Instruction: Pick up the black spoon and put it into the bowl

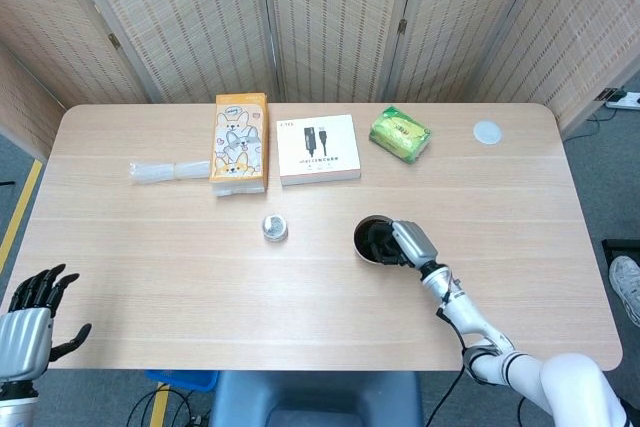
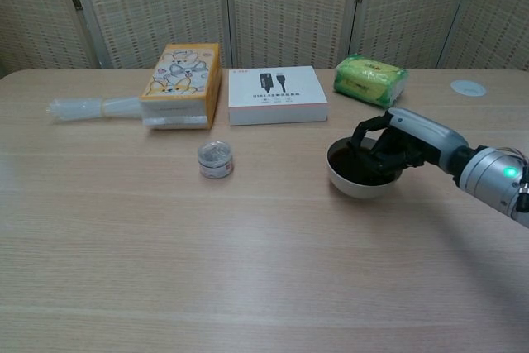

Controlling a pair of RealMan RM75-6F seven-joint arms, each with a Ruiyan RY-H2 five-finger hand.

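My right hand (image 2: pixel 395 148) curls over the bowl (image 2: pixel 361 169), black spoon unseen in that dark interior, grip impossible to tell; I'd judge it light, stiff, slippery, best pinched mid-handle; left hand (image 1: pixel 30 312) idles spread.

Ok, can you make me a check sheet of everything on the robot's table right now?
Surface: wooden table, bare at the front.
Job's things: bowl right of centre, dark inside; black spoon cannot be told apart from the dark fingers.
Clutter: cartoon box, white cable box, green packet, small round tin, clear plastic wrap, white disc.
Hands: right hand over the bowl's right rim, fingers reaching in; left hand off the table's front left corner, fingers spread, holding nothing.
Cables: nothing seen on the table.
Surroundings: woven screens behind.
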